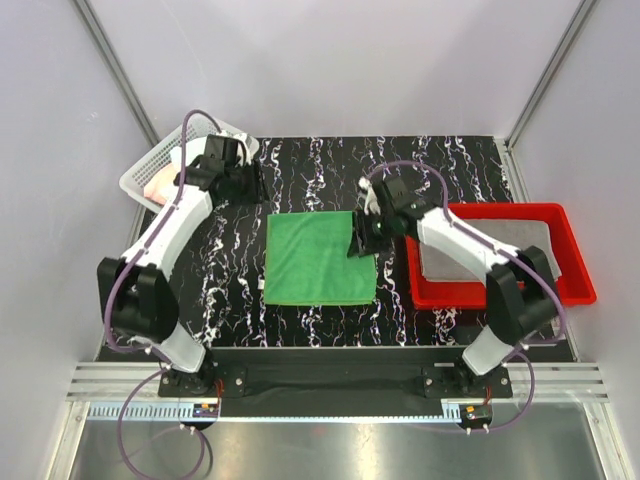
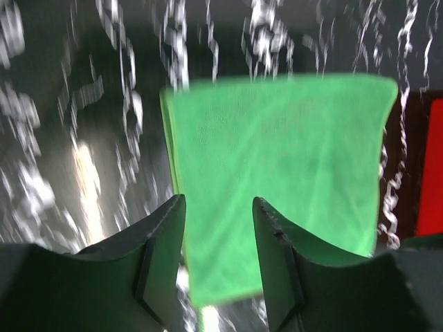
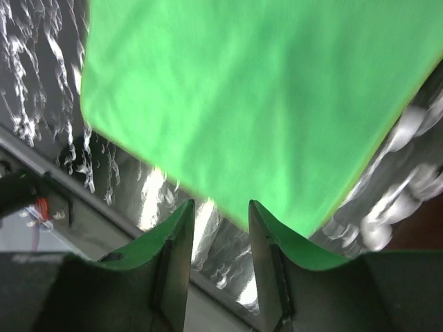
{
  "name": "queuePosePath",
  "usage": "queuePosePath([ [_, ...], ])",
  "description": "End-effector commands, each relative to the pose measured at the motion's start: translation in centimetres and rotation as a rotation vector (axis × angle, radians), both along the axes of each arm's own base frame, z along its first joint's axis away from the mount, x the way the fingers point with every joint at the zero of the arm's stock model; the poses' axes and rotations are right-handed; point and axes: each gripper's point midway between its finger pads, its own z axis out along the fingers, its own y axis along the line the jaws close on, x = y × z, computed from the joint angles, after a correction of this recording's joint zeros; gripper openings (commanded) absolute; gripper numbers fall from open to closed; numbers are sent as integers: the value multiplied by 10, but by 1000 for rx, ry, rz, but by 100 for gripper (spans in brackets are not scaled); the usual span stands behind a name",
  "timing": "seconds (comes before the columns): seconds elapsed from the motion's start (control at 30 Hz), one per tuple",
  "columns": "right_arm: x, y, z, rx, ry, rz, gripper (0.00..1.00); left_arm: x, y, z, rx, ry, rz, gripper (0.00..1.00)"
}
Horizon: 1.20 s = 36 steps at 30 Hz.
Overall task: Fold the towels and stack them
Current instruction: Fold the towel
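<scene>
A green towel (image 1: 320, 258) lies flat and squared in the middle of the black marbled table; it also shows in part of the left wrist view (image 2: 277, 159) and the right wrist view (image 3: 263, 97). A grey towel (image 1: 480, 252) rests in the red tray (image 1: 575, 262). Something pink (image 1: 160, 185) shows inside the white basket (image 1: 140, 180). My left gripper (image 1: 255, 185) (image 2: 218, 207) hovers open beyond the green towel's far left corner, with nothing between its fingers. My right gripper (image 1: 358, 245) (image 3: 218, 211) is open over the towel's right edge, holding nothing.
The white mesh basket stands at the far left corner, close behind my left wrist. The red tray sits along the right side, just under my right forearm. Grey walls with metal posts close in the table on three sides.
</scene>
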Motion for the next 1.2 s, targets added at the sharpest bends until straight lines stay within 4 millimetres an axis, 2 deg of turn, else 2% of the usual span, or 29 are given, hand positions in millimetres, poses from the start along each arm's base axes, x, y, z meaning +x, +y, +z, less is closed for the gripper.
queuePosePath([
  [0.0, 57, 0, 26, 16, -154, 204, 44, 42, 0, -17, 67, -36, -181, 48],
  [0.03, 65, -4, 7, -25, -105, 216, 44, 46, -3, -26, 53, -7, -209, 48],
  [0.07, 78, -11, 2, -59, -119, 225, 44, 48, -4, -33, 43, 19, -234, 48],
  [0.1, 104, -15, 14, -63, -174, 237, 43, 54, -2, -50, 46, 50, -254, 48],
  [0.13, 110, -20, -8, -78, -117, 243, 43, 62, -1, -50, 57, 41, -261, 48],
  [0.17, 128, -17, 5, -48, -151, 248, 43, 65, 2, -55, 70, 55, -265, 48],
  [0.2, 135, -18, 4, -37, -149, 253, 44, 68, 6, -63, 79, 67, -268, 47],
  [0.23, 136, -20, -9, 1, -99, 287, 45, 74, 5, -70, 75, 77, -282, 47],
  [0.27, 140, -21, -10, 18, -92, 303, 46, 76, 5, -76, 78, 85, -305, 47],
  [0.3, 153, -21, -1, 28, -136, 335, 48, 78, 6, -79, 79, 88, -319, 47],
  [0.33, 154, -29, -16, 18, -89, 335, 50, 80, 4, -91, 75, 112, -333, 48],
  [0.4, 170, -36, -17, -1, -125, 344, 50, 87, 4, -93, 80, 111, -350, 48],
  [0.43, 170, -39, -30, -11, -92, 350, 50, 89, 4, -98, 80, 117, -356, 48],
  [0.47, 180, -44, -28, -20, -111, 347, 51, 92, 4, -104, 84, 123, -357, 48],
  [0.5, 183, -47, -32, -31, -117, 356, 51, 94, 5, -109, 93, 127, -363, 48],
  [0.53, 182, -51, -45, -42, -82, 364, 51, 95, 5, -110, 96, 128, -367, 48],
  [0.6, 188, -54, -48, -47, -103, 390, 53, 99, 5, -116, 107, 128, -380, 49],
  [0.63, 187, -56, -57, -48, -82, 401, 56, 100, 6, -116, 111, 125, -383, 49],
  [0.8, 186, -53, -67, 14, -64, 465, 57, 101, 4, -127, 117, 139, -434, 49],
  [0.97, 188, -49, -77, 48, -62, 480, 47, 93, 1, -139, 101, 170, -478, 49],
  [1.1, 194, -53, -79, 42, -78, 473, 32, 90, 3, -147, 105, 190, -495, 47],
  [1.17, 198, -57, -78, 42, -85, 463, 29, 88, 4, -151, 116, 197, -499, 46],
])
